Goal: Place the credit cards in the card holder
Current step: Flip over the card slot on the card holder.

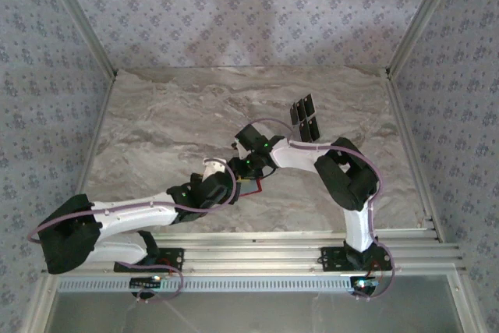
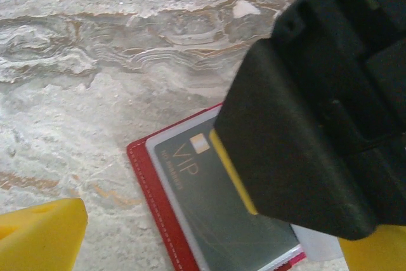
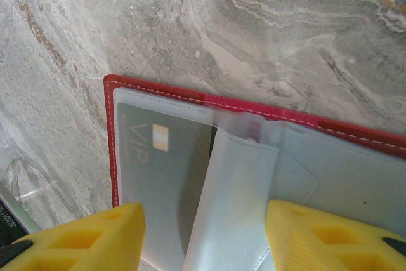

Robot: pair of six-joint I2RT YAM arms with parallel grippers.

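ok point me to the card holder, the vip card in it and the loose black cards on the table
card holder (image 3: 110, 150): right wrist view, on its red stitched left edge.
VIP card (image 3: 162, 182): right wrist view, on its grey face past the lettering.
loose black cards (image 1: 302, 110): top external view, on an upper card of the fan.

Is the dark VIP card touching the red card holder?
Touching. In the right wrist view the VIP card lies inside a clear pocket of the card holder, under the plastic.

White links (image 1: 125, 212), black joints (image 1: 347, 177), lilac cables (image 1: 270, 121), green LEDs (image 1: 248, 163); yellow end effector fingers (image 3: 82, 239).
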